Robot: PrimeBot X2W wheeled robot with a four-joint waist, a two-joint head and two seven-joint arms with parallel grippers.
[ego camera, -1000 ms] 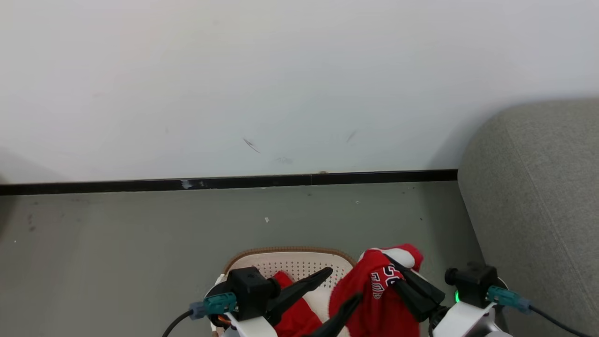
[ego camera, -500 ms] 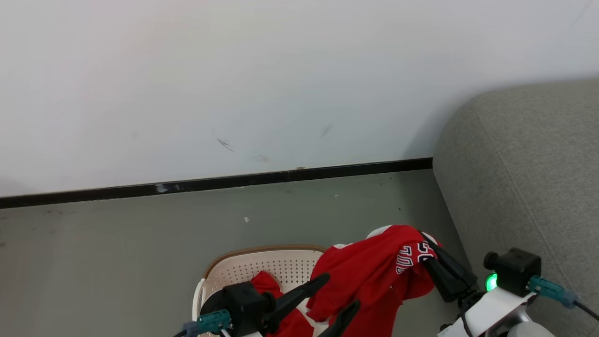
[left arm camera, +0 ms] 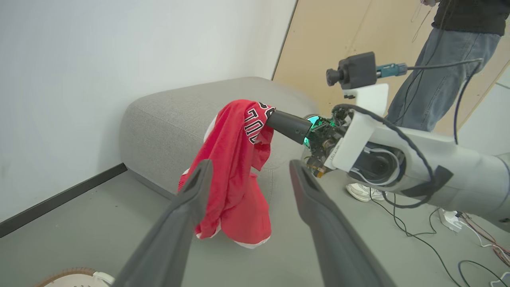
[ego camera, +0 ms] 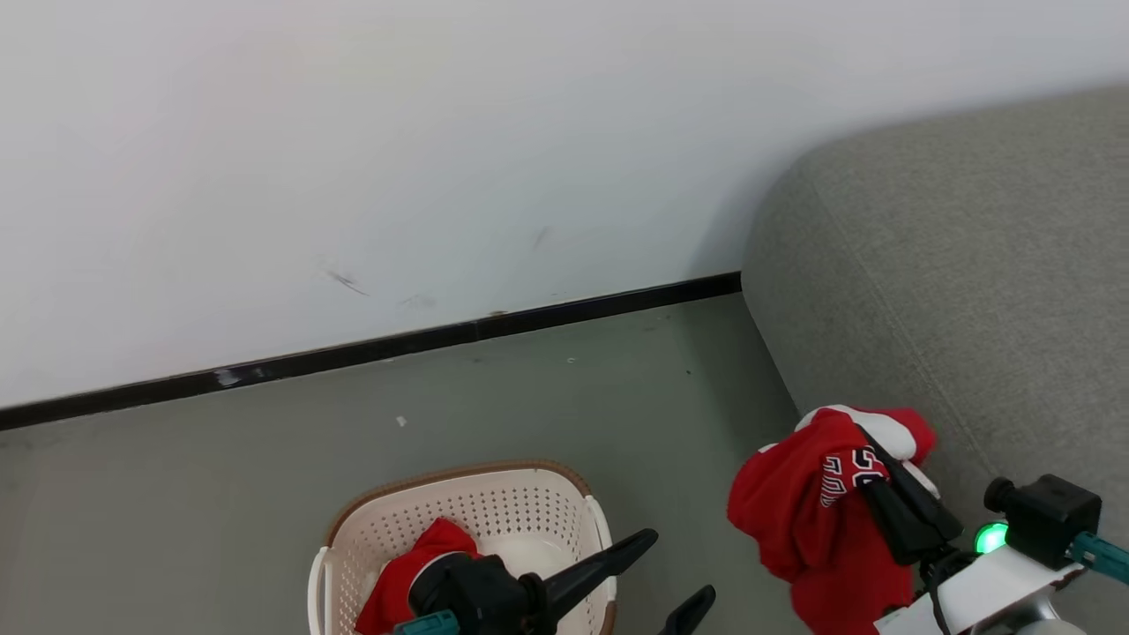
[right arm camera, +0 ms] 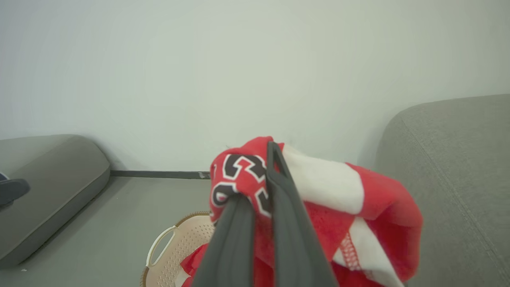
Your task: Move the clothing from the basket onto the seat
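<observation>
I see my left gripper [left arm camera: 251, 165] spread wide, right gripper [left arm camera: 279, 119] clamped on red jersey [left arm camera: 231, 159], cloth hanging before grey sofa [left arm camera: 167, 119]

Red jersey [ego camera: 794, 520] hangs beside grey seat [ego camera: 970, 265]; second red garment [ego camera: 407, 566] in cream basket [ego camera: 529, 516].
</observation>
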